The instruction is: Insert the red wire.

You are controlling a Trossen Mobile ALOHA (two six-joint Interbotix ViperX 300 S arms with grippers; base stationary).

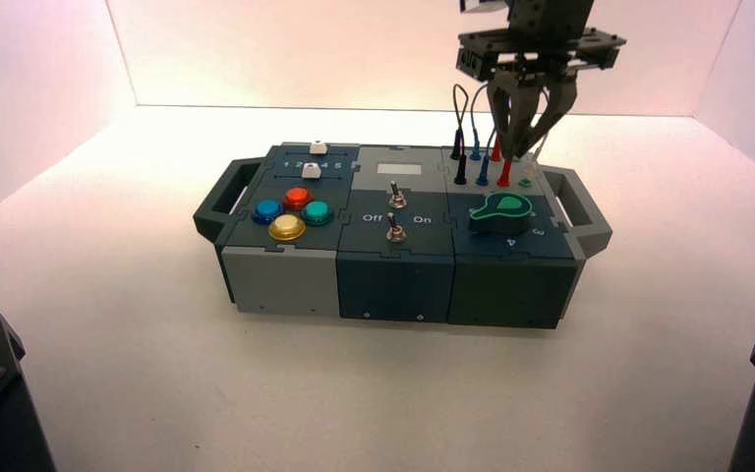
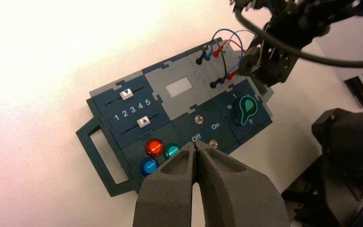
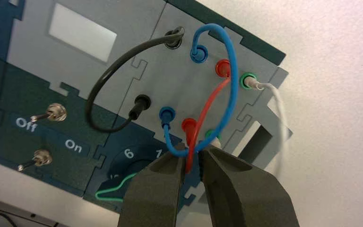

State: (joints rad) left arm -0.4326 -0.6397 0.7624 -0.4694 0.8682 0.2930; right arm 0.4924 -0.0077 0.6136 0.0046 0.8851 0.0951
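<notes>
Both ends of the red wire [image 3: 207, 106] appear seated in red sockets [image 3: 218, 66] on the box's [image 1: 393, 285] right rear; only withdrawal seems left. The right gripper [image 3: 193, 147] is held at the loop, fingers slightly apart. The left gripper [image 2: 194, 144] is parked off the box's front left, fingers together.

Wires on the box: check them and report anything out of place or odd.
Nothing looks clearly wrong. The red wire runs between the two red sockets, and the blue wire loops over it near the right gripper, so the two could snag.
</notes>
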